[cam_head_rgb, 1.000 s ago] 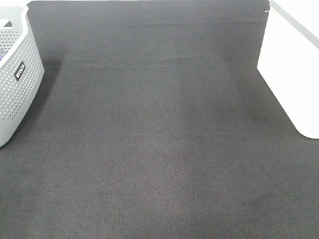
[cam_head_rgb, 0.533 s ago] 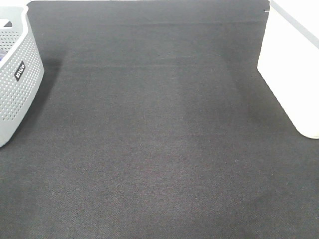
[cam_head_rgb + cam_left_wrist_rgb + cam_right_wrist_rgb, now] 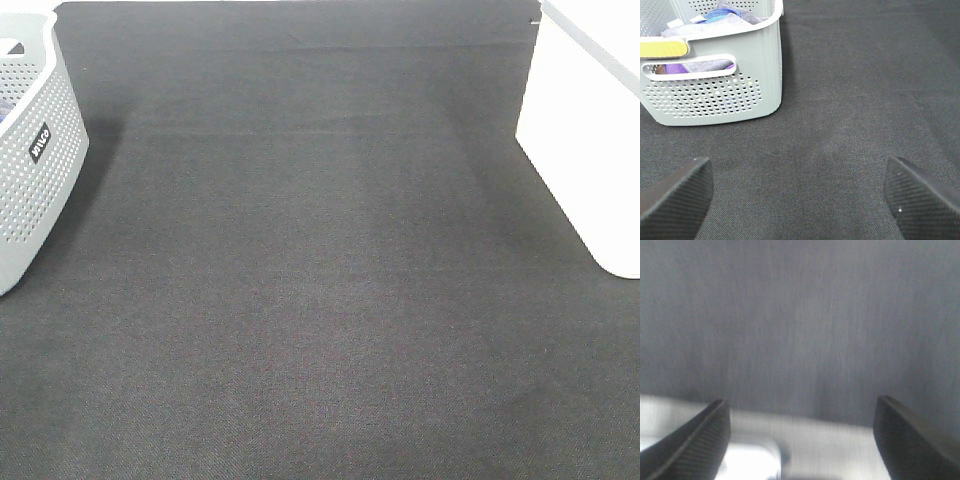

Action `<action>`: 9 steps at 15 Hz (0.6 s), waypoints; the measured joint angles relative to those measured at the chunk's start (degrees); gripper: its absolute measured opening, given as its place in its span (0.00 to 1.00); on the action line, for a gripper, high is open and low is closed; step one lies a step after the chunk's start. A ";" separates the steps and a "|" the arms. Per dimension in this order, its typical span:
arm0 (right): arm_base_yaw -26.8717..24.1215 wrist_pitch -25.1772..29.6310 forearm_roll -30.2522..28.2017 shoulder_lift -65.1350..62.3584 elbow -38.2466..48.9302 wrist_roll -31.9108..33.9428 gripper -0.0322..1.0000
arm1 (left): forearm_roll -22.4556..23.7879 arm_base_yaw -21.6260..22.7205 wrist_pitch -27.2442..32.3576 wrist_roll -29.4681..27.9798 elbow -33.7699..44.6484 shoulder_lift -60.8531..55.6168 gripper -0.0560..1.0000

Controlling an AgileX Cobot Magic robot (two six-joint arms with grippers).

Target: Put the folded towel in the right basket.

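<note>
No folded towel lies on the black cloth [image 3: 320, 280] in the exterior high view. The white right basket [image 3: 590, 150] stands at the right edge. Neither gripper shows in that view. In the left wrist view my left gripper [image 3: 800, 200] is open and empty above the cloth, short of the grey perforated left basket [image 3: 715, 95]. That basket holds several blue, purple and grey cloths [image 3: 732, 15]. In the right wrist view my right gripper [image 3: 800, 440] is open and empty over dark cloth and a blurred white surface [image 3: 840, 445].
The grey left basket [image 3: 30, 180] stands at the left edge of the table. A yellow label [image 3: 662, 48] sits on its rim in the left wrist view.
</note>
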 joint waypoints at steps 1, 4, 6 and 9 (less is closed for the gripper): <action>0.00 -0.57 0.06 -4.30 0.29 -0.29 0.75 | 0.00 0.00 0.00 0.00 0.00 0.00 0.88; 0.00 -0.86 0.69 -17.13 0.40 -1.49 0.75 | 0.00 0.00 0.00 0.00 0.00 0.00 0.88; 0.00 -0.86 1.15 -24.58 0.40 -2.41 0.75 | 0.00 0.00 0.00 0.00 0.00 0.00 0.88; 0.00 -0.80 1.15 -26.76 0.57 -2.41 0.75 | 0.00 0.00 0.00 0.00 0.00 0.00 0.88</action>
